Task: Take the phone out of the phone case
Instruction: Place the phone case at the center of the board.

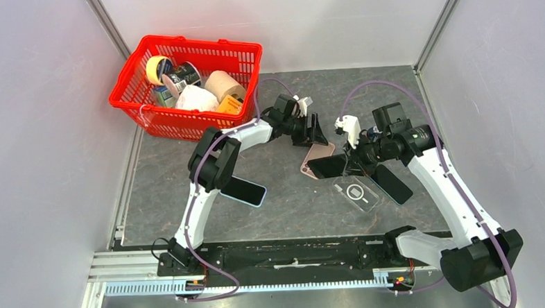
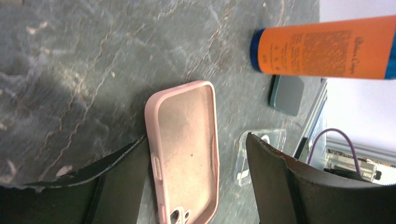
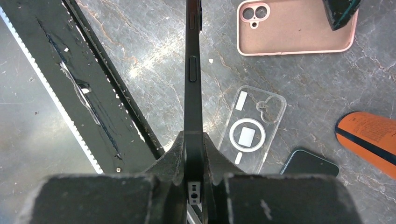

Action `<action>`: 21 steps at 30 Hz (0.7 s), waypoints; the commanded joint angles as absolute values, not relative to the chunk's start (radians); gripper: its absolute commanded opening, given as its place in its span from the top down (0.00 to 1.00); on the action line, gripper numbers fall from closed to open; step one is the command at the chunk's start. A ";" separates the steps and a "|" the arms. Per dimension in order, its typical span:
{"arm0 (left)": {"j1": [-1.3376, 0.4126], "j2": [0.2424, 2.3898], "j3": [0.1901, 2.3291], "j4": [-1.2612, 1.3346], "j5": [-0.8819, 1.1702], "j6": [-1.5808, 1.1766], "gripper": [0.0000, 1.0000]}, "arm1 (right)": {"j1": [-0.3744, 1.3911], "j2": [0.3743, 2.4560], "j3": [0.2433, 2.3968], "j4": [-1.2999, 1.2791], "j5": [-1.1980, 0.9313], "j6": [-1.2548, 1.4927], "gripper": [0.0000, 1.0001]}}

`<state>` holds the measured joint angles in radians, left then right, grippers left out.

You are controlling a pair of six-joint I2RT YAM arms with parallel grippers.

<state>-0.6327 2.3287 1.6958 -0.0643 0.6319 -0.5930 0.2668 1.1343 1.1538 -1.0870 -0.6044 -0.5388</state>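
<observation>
The separation looks done. The pink case (image 2: 184, 140) lies empty on the bench (image 1: 293, 215), hollow side up, in the lower middle of the left wrist view. The phone (image 3: 193, 84) is out of it, pinched edge-on between the fingers of the right pincer (image 3: 193, 140), running down the centre of the right wrist view. The left pincer (image 2: 196, 140) is spread wide, one finger on either side of the case, gripping nothing. What seems left, at most, is to set the phone down apart from the case (the task sentence asks for no more than removal). Several things are unclear. Only the phone's thin side and its buttons show at the wrist, so its face cannot be read, and from above the right pincer covers part of it. Whether its far end touches the bench cannot be told, nor whether the left fingers touch the case. A clear case (image 3: 252, 135) and a second dark phone (image 3: 310, 163) lie right of centre in the right wrist view. An orange tube (image 3: 369, 140) is cut off by the right edge.
</observation>
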 commanded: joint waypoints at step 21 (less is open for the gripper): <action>-0.691 1.569 1.339 -0.378 0.856 0.224 0.17 | 0.281 1.323 1.277 -1.178 -0.913 -0.710 1.00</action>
